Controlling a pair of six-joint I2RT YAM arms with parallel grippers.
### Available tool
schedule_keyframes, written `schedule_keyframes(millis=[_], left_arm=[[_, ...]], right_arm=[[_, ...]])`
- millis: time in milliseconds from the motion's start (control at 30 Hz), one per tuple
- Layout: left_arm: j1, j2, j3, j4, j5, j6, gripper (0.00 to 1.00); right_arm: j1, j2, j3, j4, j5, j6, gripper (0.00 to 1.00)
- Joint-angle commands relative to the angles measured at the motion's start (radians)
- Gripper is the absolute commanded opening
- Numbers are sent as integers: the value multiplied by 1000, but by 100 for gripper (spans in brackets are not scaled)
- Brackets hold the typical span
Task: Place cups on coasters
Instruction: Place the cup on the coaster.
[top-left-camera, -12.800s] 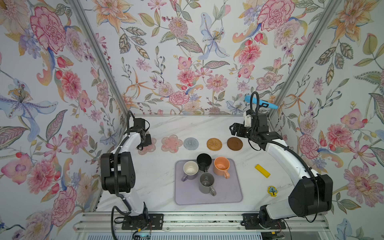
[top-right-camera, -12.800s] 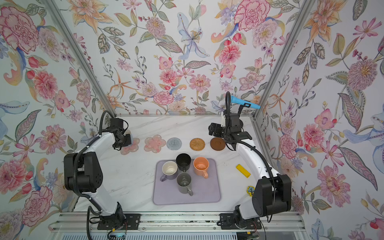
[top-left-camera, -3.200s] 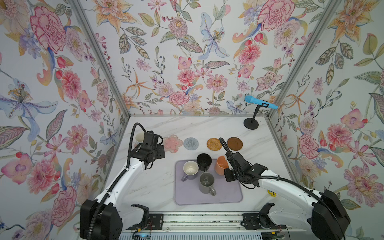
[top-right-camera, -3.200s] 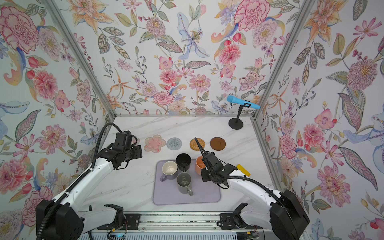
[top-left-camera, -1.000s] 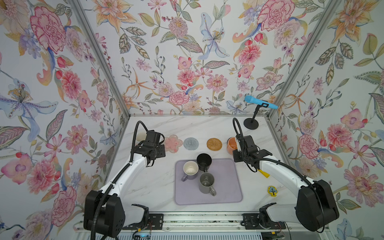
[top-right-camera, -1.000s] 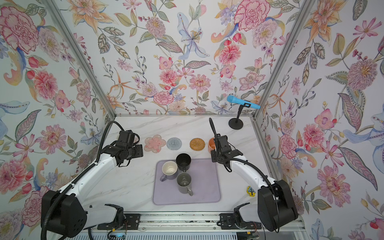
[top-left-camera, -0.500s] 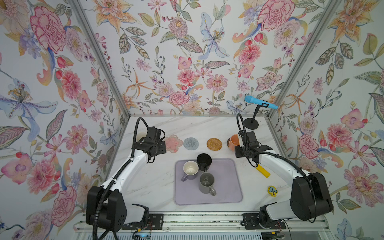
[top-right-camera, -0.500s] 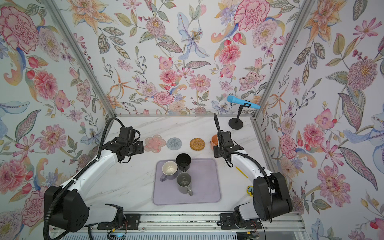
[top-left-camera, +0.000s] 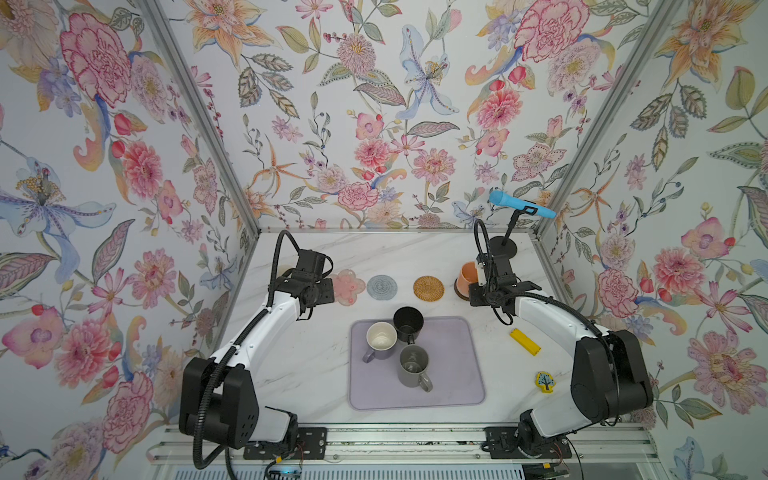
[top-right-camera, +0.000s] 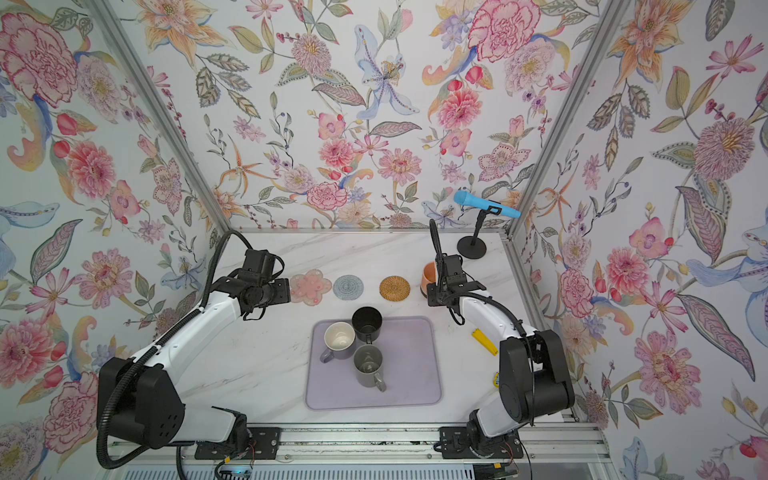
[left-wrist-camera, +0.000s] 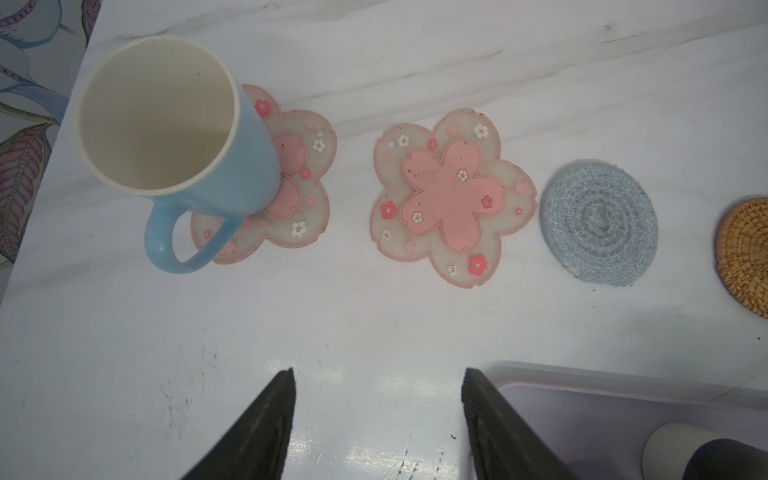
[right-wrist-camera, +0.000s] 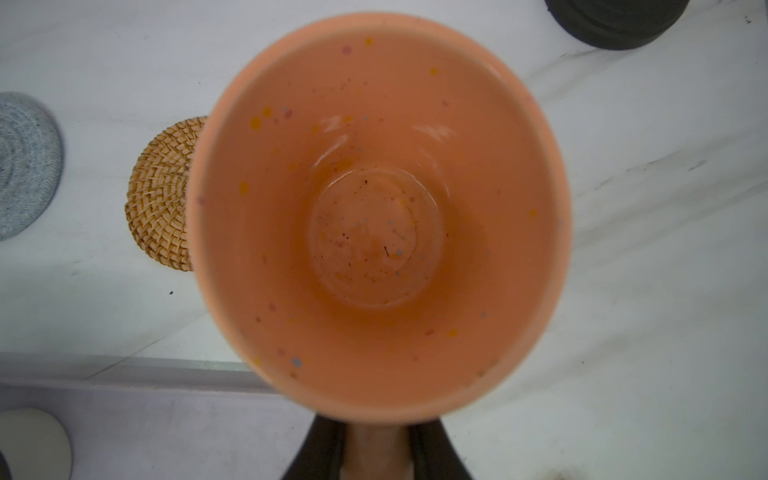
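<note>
Right gripper pinches the peach mug by its handle; left gripper spread over marble beside the lilac mat.

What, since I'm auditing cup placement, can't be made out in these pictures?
- Brown coaster: only a dark sliver in both top views; in the right wrist view the peach mug covers it, so contact is unclear.
- Light blue mug: the left arm hides nearly all of it in both top views.
- Right end effector: cut off by the frame edge in the right wrist view; its grip on the handle barely shows.
</note>
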Motion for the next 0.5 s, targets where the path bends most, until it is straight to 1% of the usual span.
schedule_keyframes(millis=[0,467], left_arm=[[-11,19,31,-3,-32,5,67],[-11,50,56,4,-33,-5,67]], right_arm=[[-18,11,61,84,-3,-19,0],[-40,85,108,100,-7,-21,0]])
